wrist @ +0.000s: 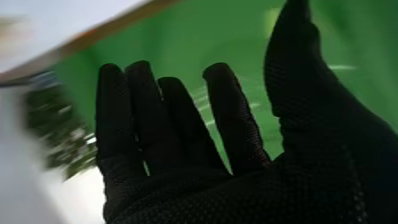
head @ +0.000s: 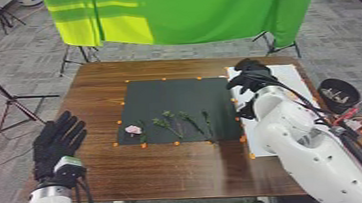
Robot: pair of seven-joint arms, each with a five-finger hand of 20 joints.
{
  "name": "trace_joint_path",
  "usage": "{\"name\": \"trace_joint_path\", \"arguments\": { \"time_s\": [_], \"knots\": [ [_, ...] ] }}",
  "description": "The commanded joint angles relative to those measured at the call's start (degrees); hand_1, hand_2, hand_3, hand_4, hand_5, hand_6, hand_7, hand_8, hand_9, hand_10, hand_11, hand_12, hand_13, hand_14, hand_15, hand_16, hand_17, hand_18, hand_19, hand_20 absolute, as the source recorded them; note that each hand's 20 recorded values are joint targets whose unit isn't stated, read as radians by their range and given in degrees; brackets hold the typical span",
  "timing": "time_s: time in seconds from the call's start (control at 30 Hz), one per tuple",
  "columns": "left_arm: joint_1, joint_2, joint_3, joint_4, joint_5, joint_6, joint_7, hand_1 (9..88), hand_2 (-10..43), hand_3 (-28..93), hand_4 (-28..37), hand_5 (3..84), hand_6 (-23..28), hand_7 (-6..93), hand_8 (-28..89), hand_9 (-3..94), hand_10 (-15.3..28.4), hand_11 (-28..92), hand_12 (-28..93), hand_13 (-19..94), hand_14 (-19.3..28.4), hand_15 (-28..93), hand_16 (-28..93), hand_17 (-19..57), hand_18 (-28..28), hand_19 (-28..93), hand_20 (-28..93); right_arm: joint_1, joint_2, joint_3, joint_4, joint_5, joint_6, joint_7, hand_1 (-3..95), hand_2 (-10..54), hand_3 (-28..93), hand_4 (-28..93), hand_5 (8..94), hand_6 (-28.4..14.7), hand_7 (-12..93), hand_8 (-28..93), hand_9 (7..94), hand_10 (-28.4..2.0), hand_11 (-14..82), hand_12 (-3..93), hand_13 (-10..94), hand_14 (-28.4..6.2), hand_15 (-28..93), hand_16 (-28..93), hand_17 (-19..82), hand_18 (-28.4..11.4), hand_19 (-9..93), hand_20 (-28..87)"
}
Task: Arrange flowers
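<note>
My black-gloved right hand (head: 255,77), fingers straight and apart, is over the white rectangular sheet (head: 284,72), my white arm (head: 289,121) blocking some. A pink flower (head: 133,129) and green-stemmed sprigs (head: 168,124) lie on the dark grey mat (head: 160,98); my left hand (head: 53,146) is only slightly spread.

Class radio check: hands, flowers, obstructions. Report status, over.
Right hand open, over white sheet. Left hand only slightly open, far left. Pink flower and green stems on dark mat, nothing covering them.
</note>
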Motion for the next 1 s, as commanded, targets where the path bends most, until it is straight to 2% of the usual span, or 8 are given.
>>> {"name": "trace_joint_path", "arguments": {
  "time_s": [0.03,0.13,0.2,0.33,0.53,0.8,0.9,1.0],
  "knots": [
    [0.5,-0.54,0.13,-0.4,0.08,-1.13,0.46,30.1,16.2,70,-28.3,43.1,10.2,16.1,-9,34.6,15.8,31,10,26,17.2,46,-9,-6.7,15.8,40,9,-4.7,5.4,5.2,2.6,-0.7,-5.9,3.6,44.8,-9.5,84,-28,47.1,-5.0,17,-13,41.4,-17.9,9.3,11.6,37,-15.6,20,13,16,-20.5,58,17],
    [0.0,-0.61,0.49,-0.21,0.42,-1.65,0.17,30.0,16.2,70,-28.3,43.1,10.2,16.1,-9,34.5,15.8,31,10,26,17.2,46,-9,-6.7,15.8,40,9,-6.2,6.2,6.8,3.0,0.0,-7.5,5.6,46.8,-9.5,85,-28,47.2,-4.6,17,-14,41.5,-17.6,9.3,11.3,36,-14.9,17,13,17,-20.4,58,17],
    [0.4,-0.67,0.5,-0.46,0.31,-1.4,0.41,30.0,16.3,70,-28.3,43.1,10.2,16.1,-9,34.5,15.9,30,10,26,17.2,46,-9,-6.7,15.8,40,9,-7.0,6.1,7.9,3.6,0.1,-9.4,6.2,48.6,-9.5,84,-28,47.6,-4.3,17,-14,41.6,-17.4,9.1,11.0,35,-14.5,15,12,17,-19.8,57,17],
    [1.0,-1.01,0.3,-0.56,0.13,-1.04,0.38,29.9,16.3,70,-28.3,43.1,10.2,15.9,-9,34.6,16.0,30,10,26,17.2,46,-9,-6.7,15.8,39,9,-8.3,6.6,8.7,4.5,-0.9,-8.3,7.2,50.7,-9.5,86,-28,48.0,-4.0,17,-14,40.8,-16.5,8.7,10.3,34,-13.7,12,11,18,-18.8,56,16],
    [1.2,-1.22,0.12,-0.58,0.12,-0.98,0.37,30.0,16.3,70,-28.3,43.1,10.2,15.8,-9,34.6,16.1,31,11,26,17.2,46,-9,-6.7,15.8,39,9,-10.0,6.8,10.3,3.7,-2.4,-10.5,8.1,52.3,-9.5,86,-28,49.6,-3.6,17,-14,41.8,-16.3,9.2,10.1,37,-13.8,13,13,19,-18.9,59,17],
    [0.9,-1.35,0.54,-0.34,0.36,-1.25,-0.34,29.9,16.4,70,-28.3,43.2,10.2,15.8,-9,34.7,16.0,31,11,26,17.2,46,-9,-6.8,15.8,39,9,-11.5,6.1,11.0,4.6,-1.2,-12.2,9.6,57.4,-9.5,83,-28,57.4,-2.4,16,-13,57.9,-12.7,12.5,12.8,56,-11.9,26,17,26,-19.7,71,21],
    [0.7,-1.32,0.69,-0.27,0.24,-1.15,-0.34,30.0,16.6,70,-28.3,43.3,10.3,15.8,-9,34.8,16.0,31,11,26,17.2,46,-9,-6.8,15.8,39,9,-12.6,6.1,11.0,4.5,-1.3,-9.5,9.4,63.6,-9.5,74,-28,61.1,-1.4,16,-12,66.3,-12.8,15.1,16.4,64,-7.9,26,32,28,-19.9,77,25],
    [1.0,-1.27,0.57,-0.36,0.27,-1.08,-0.4,29.9,16.7,70,-28.3,43.3,10.2,15.8,-9,34.8,16.0,31,11,26,17.2,46,-9,-6.8,15.9,39,9,-13.5,6.2,10.9,4.2,-1.8,-7.7,8.8,63.8,-9.5,72,-28,66.4,-0.6,19,-6,77.1,-11.8,7.5,31.1,68,-7.7,29,36,30,-20.2,78,26]
  ]
}}
